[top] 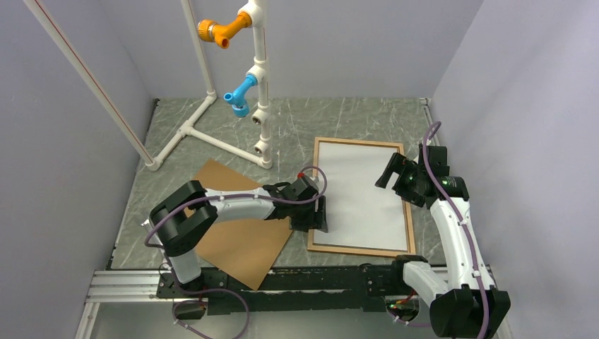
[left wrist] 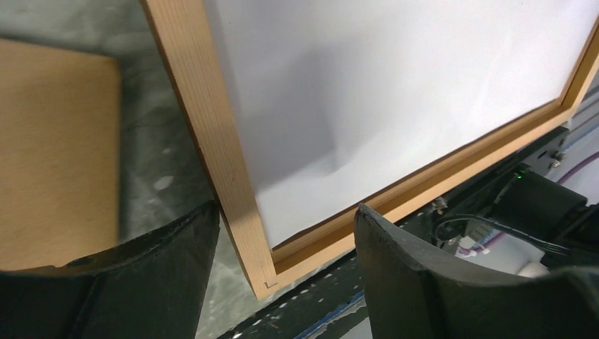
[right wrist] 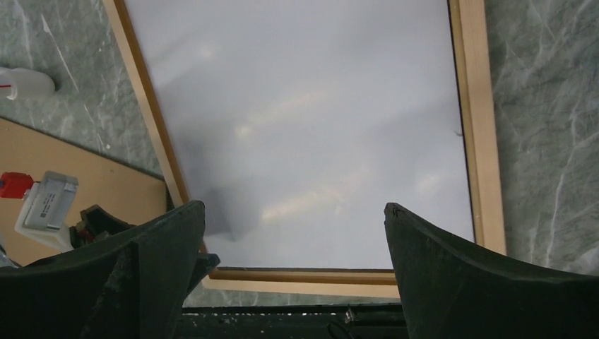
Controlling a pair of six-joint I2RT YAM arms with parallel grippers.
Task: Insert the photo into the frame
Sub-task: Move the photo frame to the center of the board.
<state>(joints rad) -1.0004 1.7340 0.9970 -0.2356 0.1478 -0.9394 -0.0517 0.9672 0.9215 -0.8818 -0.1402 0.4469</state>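
Note:
The frame point(top: 315, 191) lies flat on the table right of centre, a thin light-brown wooden rectangle. The photo point(top: 364, 194) lies inside its rails, white back up; its picture side is hidden. My left gripper point(top: 318, 213) is open and empty, low over the frame's near-left corner. In the left wrist view its fingers point(left wrist: 176, 247) straddle the frame's left rail point(left wrist: 226, 155) beside the photo point(left wrist: 395, 92). My right gripper point(top: 390, 173) is open and empty, hovering over the photo's right side. In the right wrist view the photo point(right wrist: 311, 120) fills the frame point(right wrist: 477, 141).
The brown hardboard backing sheet point(top: 240, 236) lies left of the frame, under my left arm. A white PVC pipe stand point(top: 258, 78) with orange and blue fittings rises at the back. Grey walls close in both sides. A metal rail point(top: 282, 282) runs along the near edge.

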